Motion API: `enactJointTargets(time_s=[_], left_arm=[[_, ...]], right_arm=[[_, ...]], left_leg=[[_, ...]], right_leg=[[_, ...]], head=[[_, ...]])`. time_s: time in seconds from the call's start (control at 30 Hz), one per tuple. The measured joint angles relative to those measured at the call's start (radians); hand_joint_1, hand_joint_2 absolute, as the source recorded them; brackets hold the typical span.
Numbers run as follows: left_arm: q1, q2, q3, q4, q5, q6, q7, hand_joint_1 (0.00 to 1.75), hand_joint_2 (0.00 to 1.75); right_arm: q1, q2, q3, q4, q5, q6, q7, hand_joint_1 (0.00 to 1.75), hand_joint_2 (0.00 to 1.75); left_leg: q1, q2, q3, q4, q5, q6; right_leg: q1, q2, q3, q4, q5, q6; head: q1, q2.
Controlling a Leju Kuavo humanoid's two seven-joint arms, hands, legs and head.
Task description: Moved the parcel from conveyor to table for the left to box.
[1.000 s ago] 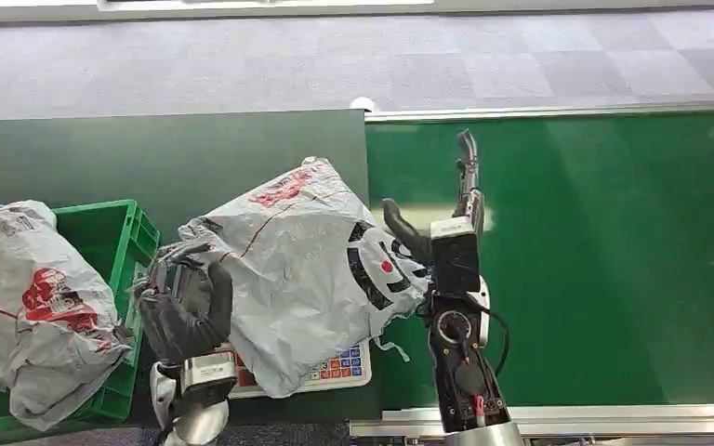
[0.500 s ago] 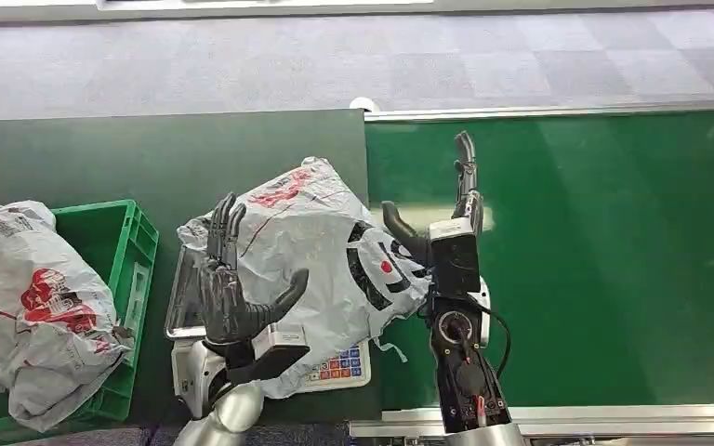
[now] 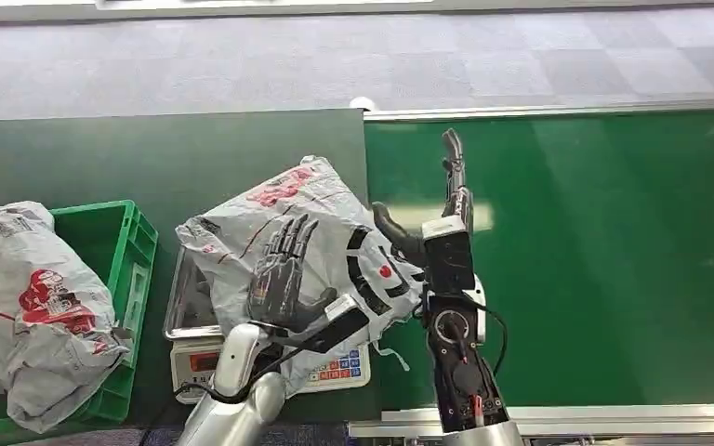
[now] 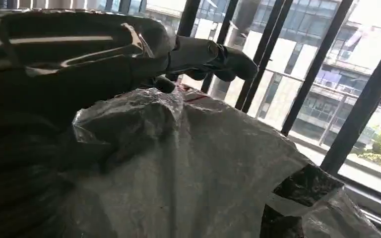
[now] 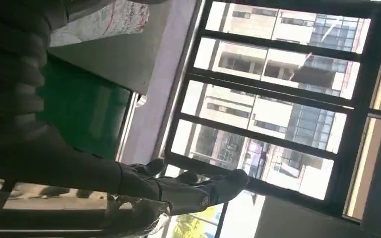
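Observation:
The grey plastic parcel (image 3: 311, 218) with red and black print lies on a weighing scale (image 3: 337, 366) on the dark table, its right end reaching the conveyor's edge. My left hand (image 3: 282, 269) is spread flat over the parcel's top and grips nothing. In the left wrist view its fingers (image 4: 206, 53) stretch out just above the crinkled parcel (image 4: 188, 168). My right hand (image 3: 430, 223) stands at the parcel's right end, fingers straight and pointing away, thumb against the bag. Its fingers (image 5: 188, 191) hold nothing in the right wrist view.
A green crate (image 3: 136, 240) stands at the table's left with another grey parcel (image 3: 28, 302) in it. The green conveyor belt (image 3: 614, 260) stretches to the right, bounded by metal rails. Grey carpet lies beyond the table.
My left hand has come down from the parcel's left side, uncurled and swung right until it lies spread over the top. My right hand has edged slightly left. The parcel has barely shifted.

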Motion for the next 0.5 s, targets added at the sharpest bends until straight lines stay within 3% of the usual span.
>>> enactJointTargets(time_s=[0.33, 0.37, 0.4, 0.43, 0.5], left_arm=[[-0.025, -0.005, 0.029, 0.065, -0.049, -0.105, 0.079, 0.00, 1.75], [-0.028, -0.006, 0.032, 0.068, -0.049, -0.110, 0.080, 0.09, 1.75], [-0.031, -0.007, 0.035, 0.072, -0.049, -0.111, 0.080, 0.91, 1.75], [-0.033, -0.008, 0.039, 0.075, -0.049, -0.111, 0.079, 1.31, 1.75], [-0.034, -0.010, 0.042, 0.079, -0.045, -0.111, 0.066, 1.62, 1.75]], right_arm=[[-0.003, 0.000, 0.019, 0.002, -0.002, 0.002, 0.009, 0.00, 1.75], [-0.003, 0.000, 0.019, 0.002, -0.002, 0.002, 0.011, 0.00, 1.75], [-0.003, 0.000, 0.019, 0.002, -0.002, 0.002, 0.012, 0.00, 1.75], [-0.003, 0.000, 0.019, 0.002, -0.001, 0.002, 0.013, 0.00, 1.75], [-0.003, 0.000, 0.019, 0.002, 0.002, -0.004, 0.017, 0.00, 1.75]], left_leg=[[0.000, 0.000, 0.003, 0.000, 0.000, 0.000], [0.000, 0.000, 0.003, 0.000, 0.000, 0.000], [0.000, 0.000, 0.004, 0.000, 0.000, 0.000], [0.000, 0.000, 0.004, 0.000, 0.000, 0.000], [0.000, 0.000, 0.005, 0.000, 0.000, 0.000]], right_leg=[[0.000, 0.000, 0.003, 0.000, 0.000, 0.000], [0.000, 0.000, 0.004, 0.000, 0.000, 0.000], [0.000, 0.000, 0.004, 0.000, 0.000, 0.000], [0.000, 0.000, 0.005, 0.000, 0.000, 0.000], [0.000, 0.000, 0.005, 0.000, 0.000, 0.000]], head=[[0.000, 0.000], [0.000, 0.000], [0.000, 0.000], [0.000, 0.000], [0.000, 0.000]])
